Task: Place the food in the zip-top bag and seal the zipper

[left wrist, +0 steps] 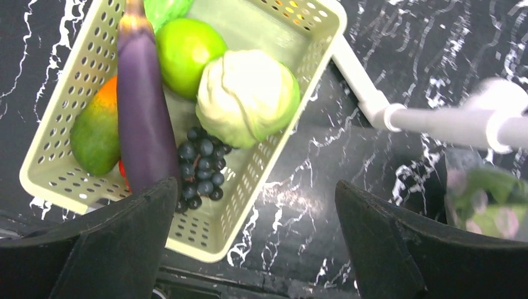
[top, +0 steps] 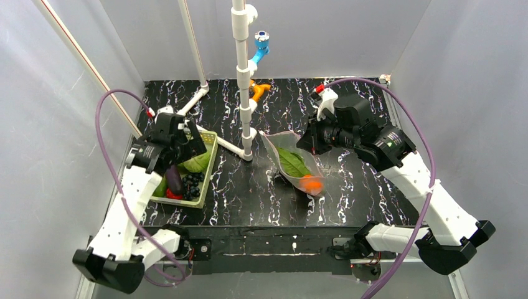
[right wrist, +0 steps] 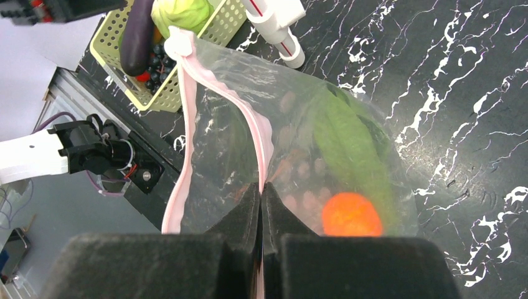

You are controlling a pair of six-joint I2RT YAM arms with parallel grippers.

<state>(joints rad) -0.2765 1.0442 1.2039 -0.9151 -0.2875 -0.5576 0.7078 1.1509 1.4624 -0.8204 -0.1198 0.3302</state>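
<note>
The clear zip-top bag (top: 287, 157) lies mid-table and holds a green piece (right wrist: 348, 134) and the orange ball (right wrist: 352, 215). Its mouth stands open. My right gripper (right wrist: 261, 187) is shut on one side of the pink zipper (right wrist: 256, 128), and the other side of the strip hangs loose to the left. My left gripper (left wrist: 256, 199) is open and empty, hovering over the near right edge of the pale green basket (left wrist: 292, 25). The basket holds a purple eggplant (left wrist: 140, 106), a lime (left wrist: 187, 47), a cabbage (left wrist: 249, 93), a mango (left wrist: 93, 131) and dark grapes (left wrist: 199, 162).
A white pipe stand (top: 243, 81) rises between basket and bag, with foot pipes running left to the basket's far corner. A blue fitting (top: 261, 43) and an orange piece (top: 258, 90) sit at the back. Grey walls close in both sides.
</note>
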